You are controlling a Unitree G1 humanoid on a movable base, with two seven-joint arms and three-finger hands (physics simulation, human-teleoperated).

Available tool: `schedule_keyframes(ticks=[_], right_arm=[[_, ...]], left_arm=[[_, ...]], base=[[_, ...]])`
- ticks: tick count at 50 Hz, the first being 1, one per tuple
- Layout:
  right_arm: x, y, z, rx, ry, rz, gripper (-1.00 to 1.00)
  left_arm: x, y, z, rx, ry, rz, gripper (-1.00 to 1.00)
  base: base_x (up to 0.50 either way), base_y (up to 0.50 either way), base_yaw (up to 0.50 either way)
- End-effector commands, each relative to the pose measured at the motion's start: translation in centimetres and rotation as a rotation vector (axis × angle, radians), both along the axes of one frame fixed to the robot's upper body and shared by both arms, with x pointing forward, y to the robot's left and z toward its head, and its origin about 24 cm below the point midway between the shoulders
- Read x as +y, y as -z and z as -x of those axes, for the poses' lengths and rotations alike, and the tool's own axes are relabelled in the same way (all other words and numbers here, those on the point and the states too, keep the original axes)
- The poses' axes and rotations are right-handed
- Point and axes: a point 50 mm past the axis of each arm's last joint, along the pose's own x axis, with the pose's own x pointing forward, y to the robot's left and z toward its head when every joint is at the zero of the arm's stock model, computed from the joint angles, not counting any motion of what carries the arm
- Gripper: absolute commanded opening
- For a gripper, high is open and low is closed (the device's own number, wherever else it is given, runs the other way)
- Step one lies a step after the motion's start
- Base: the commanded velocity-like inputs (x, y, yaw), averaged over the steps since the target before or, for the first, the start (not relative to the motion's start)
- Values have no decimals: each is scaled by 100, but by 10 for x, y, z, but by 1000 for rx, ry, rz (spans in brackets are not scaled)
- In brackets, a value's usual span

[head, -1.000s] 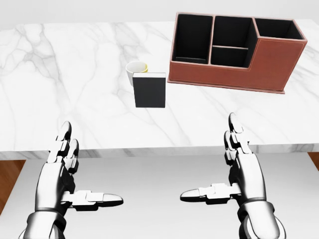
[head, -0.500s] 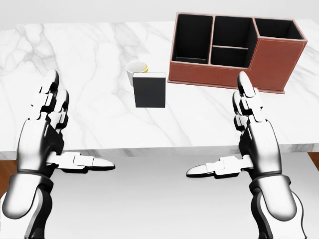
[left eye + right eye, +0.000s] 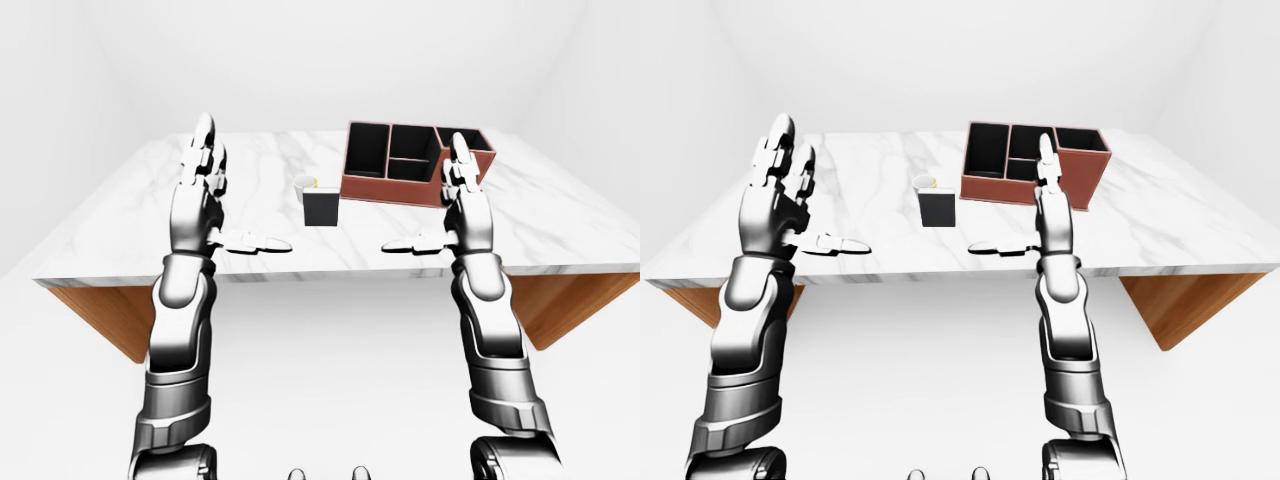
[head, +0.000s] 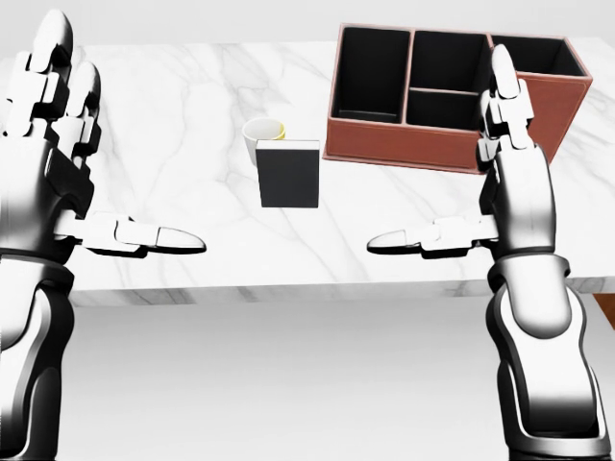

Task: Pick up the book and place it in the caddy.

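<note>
Both the left hand (image 4: 72,163) and right hand (image 4: 500,182) have risen over the counter (image 4: 173,106), fingers spread and empty, so reaching for the book (image 4: 289,174) is only beginning, the caddy (image 4: 442,96) still unfilled.

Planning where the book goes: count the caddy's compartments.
4 in the caddy, head view: left, upper middle, lower middle, right, partly behind the right hand.

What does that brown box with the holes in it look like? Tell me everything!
The caddy is a reddish-brown, leather-looking box with a paler rim and black insides. It is open on top and split into several compartments, all looking empty; the end section at the head view's right stands taller. It sits flat on the white marble table, toward the top right. Nothing touches it: the dark book stands apart to its left, and the right hand only overlaps it in view.
</note>
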Motion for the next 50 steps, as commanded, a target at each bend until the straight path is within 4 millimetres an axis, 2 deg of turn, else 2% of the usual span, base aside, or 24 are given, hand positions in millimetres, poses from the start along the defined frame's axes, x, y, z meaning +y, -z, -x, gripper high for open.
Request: schedule_keyframes(ticks=[1, 2, 5, 10, 14, 16, 21, 22, 23, 24, 26, 27, 28, 30, 34, 36, 41, 42, 44, 50], right_arm=[[-5, -30, -14, -84, 11, -66, 100], [-3, -40, -11, -121, -2, -58, 100], [1, -41, -13, -101, -56, 70, 100], [-1, -49, -18, -113, -31, 102, 100], [0, -70, -16, -185, -58, 74, 100], [0, -63, -19, -150, -80, 68, 100], [1, -72, -24, -158, -115, 63, 100], [2, -88, -24, -205, -119, 68, 100], [2, -91, -26, -207, -119, 67, 100], [1, -85, -28, -180, -120, 63, 100], [3, -95, -30, -199, -141, 81, 100], [-1, -84, -41, -134, -114, 65, 100], [-1, -91, -44, -141, -112, 73, 100], [-1, -84, -51, -96, -108, 72, 100], [2, -93, -54, -104, -127, 79, 100], [4, -112, -53, -154, -145, 87, 100], [2, -96, -65, -70, -132, 72, 100], [3, -110, -64, -106, -131, 76, 100], [1, -100, -68, -65, -119, 69, 100], [4, -102, -69, -67, -116, 92, 100]], left_arm=[[5, -10, -8, -18, -16, -10, 100], [5, -11, -9, -19, -18, -9, 100], [6, -17, -9, -37, -21, -7, 100], [8, -28, -12, -68, -24, -8, 100], [13, -37, -22, -68, -40, -20, 100], [14, -42, -26, -69, -46, -19, 100], [15, -60, -34, -97, -48, -35, 100], [15, -64, -36, -102, -48, -41, 100], [14, -67, -38, -104, -49, -46, 100], [14, -69, -39, -108, -47, -50, 100], [11, -77, -41, -121, -42, -62, 100], [10, -84, -42, -136, -41, -67, 100], [9, -86, -43, -139, -39, -74, 100], [7, -89, -48, -127, -41, -82, 100], [7, -94, -59, -99, -47, -96, 100], [12, -102, -65, -89, -63, -56, 100], [14, -114, -69, -97, -59, -38, 100], [12, -118, -67, -111, -51, -49, 100], [9, -121, -64, -129, -40, -67, 100], [5, -126, -60, -158, -29, -110, 100]], base=[[0, 0, 0], [0, 0, 0], [0, 0, 0], [0, 0, 0], [0, 0, 0], [0, 0, 0], [0, 0, 0], [0, 0, 0], [0, 0, 0], [0, 0, 0], [0, 0, 0], [0, 0, 0], [0, 0, 0], [0, 0, 0], [0, 0, 0], [0, 0, 0], [0, 0, 0], [0, 0, 0], [0, 0, 0], [0, 0, 0]])
